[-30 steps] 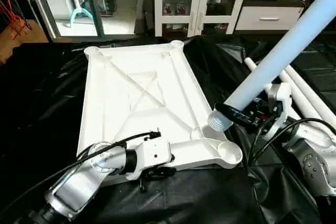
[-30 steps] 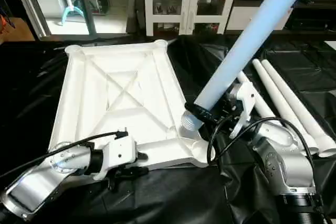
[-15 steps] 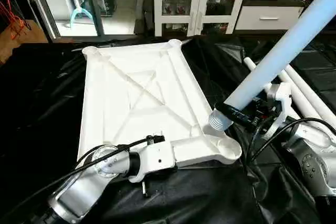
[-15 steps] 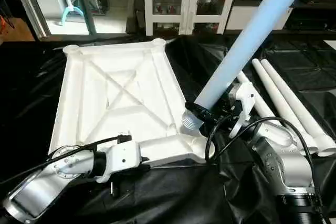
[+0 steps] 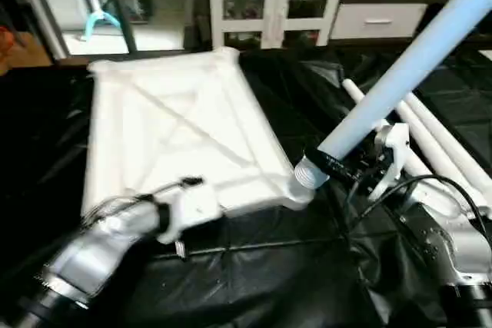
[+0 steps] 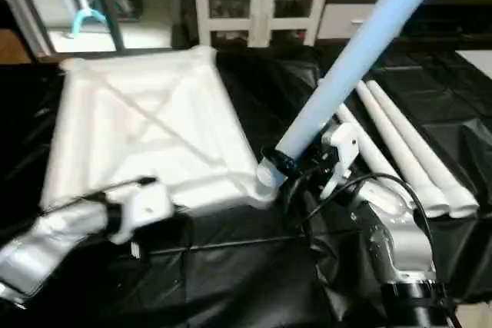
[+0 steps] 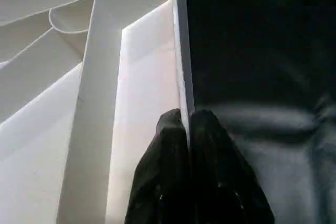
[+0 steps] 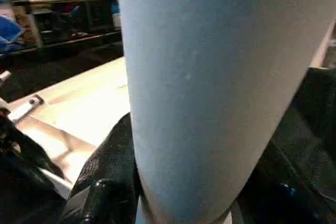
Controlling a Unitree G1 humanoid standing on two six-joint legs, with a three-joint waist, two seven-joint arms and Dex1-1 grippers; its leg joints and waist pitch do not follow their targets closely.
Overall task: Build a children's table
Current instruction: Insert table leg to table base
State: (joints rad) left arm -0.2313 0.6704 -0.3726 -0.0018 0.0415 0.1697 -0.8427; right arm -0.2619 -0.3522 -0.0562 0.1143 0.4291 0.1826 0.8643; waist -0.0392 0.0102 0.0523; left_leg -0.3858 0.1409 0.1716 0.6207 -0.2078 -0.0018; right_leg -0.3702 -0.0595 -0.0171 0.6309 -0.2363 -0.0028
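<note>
Three spare legs [image 6: 407, 151] on black sheeting [image 5: 254, 282] beside right pincer [image 5: 338, 168] clamped on leg [image 5: 400, 74]; left pincer [image 7: 188, 124] pinching tabletop [image 5: 161, 136] rim.

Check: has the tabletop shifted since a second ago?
Yes. Against the spare legs on the black cloth, the tabletop has shifted left, its near right corner also higher in the head views.

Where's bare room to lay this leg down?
Free: black sheet in front of the tabletop, between both arms, and black sheet beyond its far right corner. Crowded: right side, where spare legs lie beside the right gripper holding the leg.
</note>
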